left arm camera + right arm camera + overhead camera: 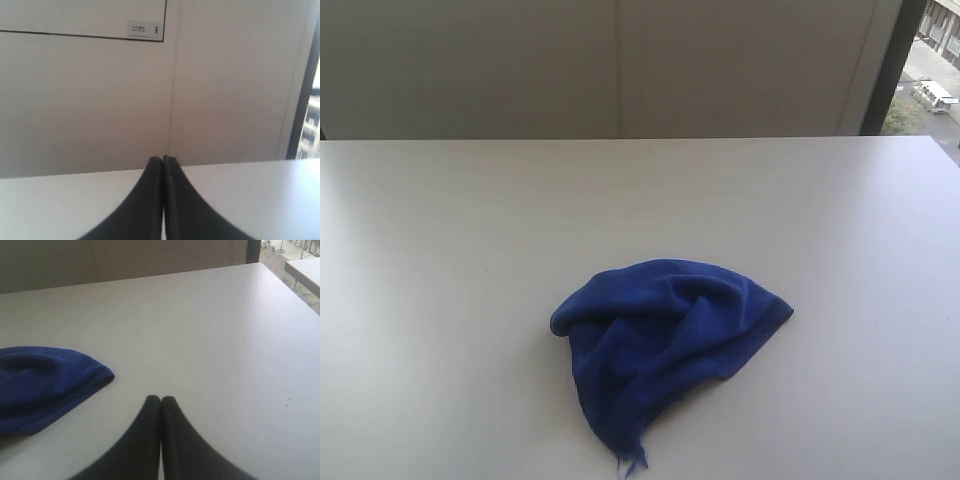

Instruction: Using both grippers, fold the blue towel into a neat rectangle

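1. We see the left gripper [163,159] with its two black jaws pressed together. Nothing sits between them and nothing touches them. It points across the white table [260,190] toward a pale wall [90,100].
2. The right gripper [160,399] also has its jaws together and empty. The blue towel [40,385] lies near it but apart, with bare tabletop between them.
3. Only the wrist views show the grippers. The exterior view gives us the whole towel and the wide tabletop around it. The right wrist view catches just the right part of the cloth, with its pointed corner. The left wrist view alone shows a small label [144,29] on the wall.
4. In the exterior view the blue towel [660,340] rests on the table [440,250], toward 6 o'clock from the table's middle.
5. The towel is a deep blue, plush cloth, lying crumpled in a loose heap. A rounded fold forms its 12 o'clock side, and one corner sticks out at 3 o'clock. A narrow tail runs down to 6 o'clock, its thready tip near the picture's edge. Soft diagonal creases cross the middle.
6. At 1 o'clock in the exterior view, a dark window frame [895,65] stands behind the table.
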Motion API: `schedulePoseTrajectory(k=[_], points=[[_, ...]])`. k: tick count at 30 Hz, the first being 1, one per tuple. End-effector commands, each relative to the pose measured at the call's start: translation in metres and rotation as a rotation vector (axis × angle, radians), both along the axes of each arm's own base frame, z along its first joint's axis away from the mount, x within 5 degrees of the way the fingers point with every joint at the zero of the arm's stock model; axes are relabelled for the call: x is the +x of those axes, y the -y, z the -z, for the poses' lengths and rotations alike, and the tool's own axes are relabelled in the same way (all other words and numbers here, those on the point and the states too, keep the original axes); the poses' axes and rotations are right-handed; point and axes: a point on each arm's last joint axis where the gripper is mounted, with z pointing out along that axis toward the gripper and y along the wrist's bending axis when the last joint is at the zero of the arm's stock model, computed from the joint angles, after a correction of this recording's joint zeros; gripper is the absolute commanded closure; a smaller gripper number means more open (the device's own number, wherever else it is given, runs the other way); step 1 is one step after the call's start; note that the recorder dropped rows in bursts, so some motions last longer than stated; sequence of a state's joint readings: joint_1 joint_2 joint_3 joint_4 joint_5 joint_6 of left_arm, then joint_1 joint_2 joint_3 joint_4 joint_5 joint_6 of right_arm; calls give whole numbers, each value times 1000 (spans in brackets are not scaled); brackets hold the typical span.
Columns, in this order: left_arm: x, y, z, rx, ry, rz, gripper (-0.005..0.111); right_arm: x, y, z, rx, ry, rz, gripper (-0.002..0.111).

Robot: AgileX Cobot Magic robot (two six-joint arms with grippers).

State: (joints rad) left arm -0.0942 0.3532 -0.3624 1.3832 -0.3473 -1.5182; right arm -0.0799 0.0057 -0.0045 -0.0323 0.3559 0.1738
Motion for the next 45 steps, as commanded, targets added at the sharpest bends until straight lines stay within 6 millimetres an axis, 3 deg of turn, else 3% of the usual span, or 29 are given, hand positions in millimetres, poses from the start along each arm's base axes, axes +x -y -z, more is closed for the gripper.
schedulePoseTrajectory(k=[1,4,8,9,10,11,12,13,14,15,16,18,22,26,30,32,38,40,45], points=[[37,9,-22,121,-107,61,107,0,0,0,3,14,-2,108],[75,0,-17,313,-177,-66,107,0,0,0,3,14,-2,108],[108,-37,5,720,-342,-460,107,0,0,0,3,14,-2,108],[114,-54,19,796,-491,-631,107,0,0,0,3,14,-2,108],[115,-58,28,825,-577,-659,107,0,0,0,3,14,-2,108],[121,-54,50,838,-741,-573,107,0,0,0,3,14,-2,108],[125,-47,61,824,-787,-469,107,0,0,0,3,14,-2,108],[131,-25,76,754,-828,-270,107,0,0,0,3,14,-2,108],[130,-13,81,728,-851,-196,107,0,0,0,3,14,-2,108],[124,15,93,754,-924,-15,107,0,0,0,3,14,-2,108],[120,28,98,798,-941,80,107,0,0,0,3,14,-2,108],[99,86,107,873,-971,402,107,0,0,0,3,14,-2,108],[88,171,100,894,-887,649,107,0,0,0,3,14,-2,108],[91,218,105,922,-939,711,107,0,0,0,3,14,-2,108],[88,238,109,936,-940,747,105,0,0,0,3,14,-2,108],[86,245,111,935,-946,761,98,0,0,0,3,14,-2,108],[86,255,123,862,-1032,766,61,0,0,0,3,14,-2,108],[87,257,127,846,-1048,764,53,0,0,0,3,14,-2,108],[90,262,135,821,-1041,760,50,0,0,0,3,14,-2,108]])
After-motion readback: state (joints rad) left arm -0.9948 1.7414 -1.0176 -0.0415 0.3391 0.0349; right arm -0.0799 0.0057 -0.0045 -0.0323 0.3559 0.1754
